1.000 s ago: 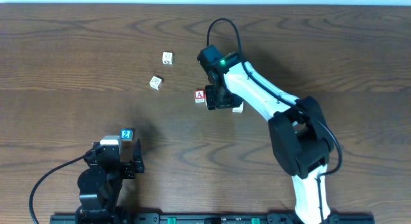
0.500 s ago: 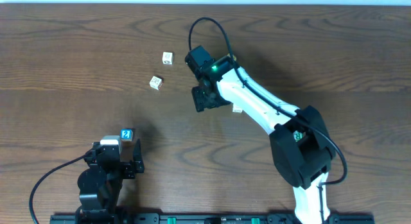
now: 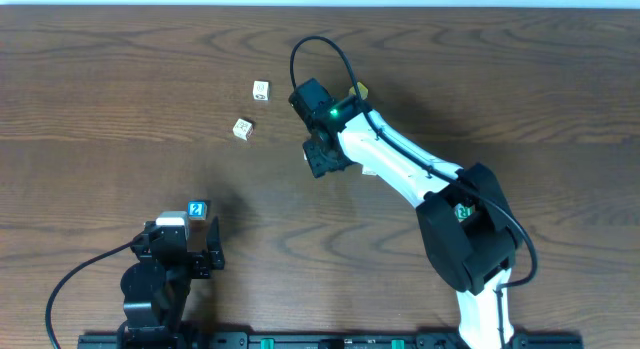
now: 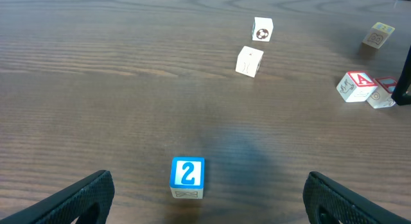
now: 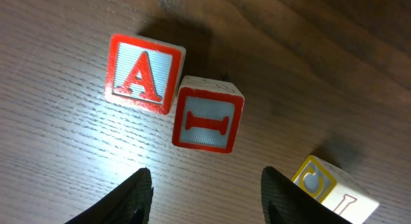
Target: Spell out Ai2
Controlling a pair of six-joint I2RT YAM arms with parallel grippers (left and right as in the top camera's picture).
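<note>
**Worktop** (image 3: 520, 79): dark wood grain. It carries every block listed below.

**My right fingers** (image 3: 322, 159): spread apart and pinching nothing, held over the middle of the worktop. In my right wrist view both tips show at the lower edge, with bare wood between them.

**A block** (image 5: 142, 73): red letter on white inside a red border. It lies flat, face up, just ahead of my right fingers and is not touched by them. From overhead my right arm hides it.

**I block** (image 5: 207, 122): same red and white style, face up, with its letter lying sideways to my wrist camera. It touches the A block at one edge, sitting to that block's right and nearer my fingertips. My fingers do not touch it.

**2 block** (image 4: 187, 176): blue numeral on white inside a blue border, face up. It sits alone on the left part of the worktop, well apart from the A and I pair.

**My left fingers** (image 3: 182, 237): spread wide and gripping nothing, held above the near left of the worktop. The 2 block lies just ahead of them, in line with the gap and a little toward the left one. It touches neither finger.

**Far white block** (image 4: 262, 29) and **near white block** (image 4: 249, 61): near each other but apart, beyond the 2 block and to the left of the A and I pair. Their dark marks are too small to read.

**Yellow-topped block** (image 5: 331, 189): just beside my right-hand fingertip in the right wrist view and apart from the I block. I cannot tell whether it touches the finger.
</note>
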